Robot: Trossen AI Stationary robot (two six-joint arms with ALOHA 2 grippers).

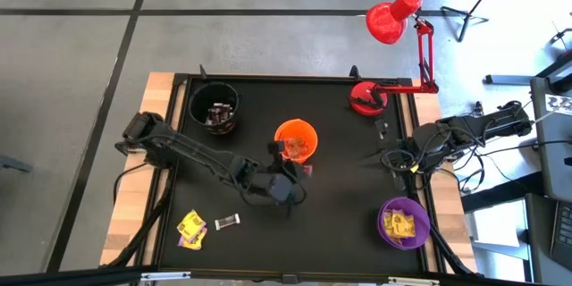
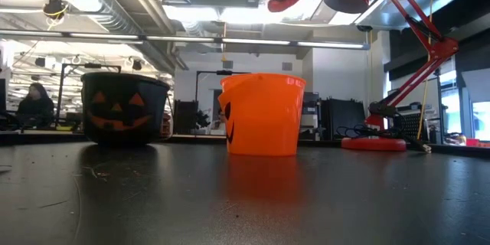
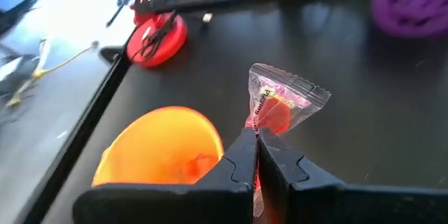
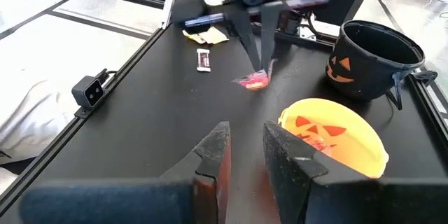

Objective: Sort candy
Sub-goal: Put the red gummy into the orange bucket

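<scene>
My left gripper (image 3: 255, 155) is shut on a candy (image 3: 283, 103), a red-orange sweet in a clear wrapper with pink marks. It hangs over the table just beside the orange cup (image 1: 296, 140), on the cup's near side. From the right wrist view the candy (image 4: 253, 80) shows below the left fingers, clear of the table. My right gripper (image 4: 245, 155) waits at the table's right side, open, with nothing between its fingers. Yellow candies (image 1: 192, 228) and one dark candy (image 1: 228, 222) lie flat on the table at the near left. My left gripper pinches the candy by its middle between its two fingertips. The fingers slant down from above. The wrapper sticks out on both sides of the fingertips, lifted clear of the table.
A black cup (image 1: 214, 107) with dark sweets stands at the far left. A purple cup (image 1: 403, 223) with yellow candies stands at the near right. A red desk lamp's base (image 1: 366, 98) sits at the far right edge. Bare black table lies between the cups.
</scene>
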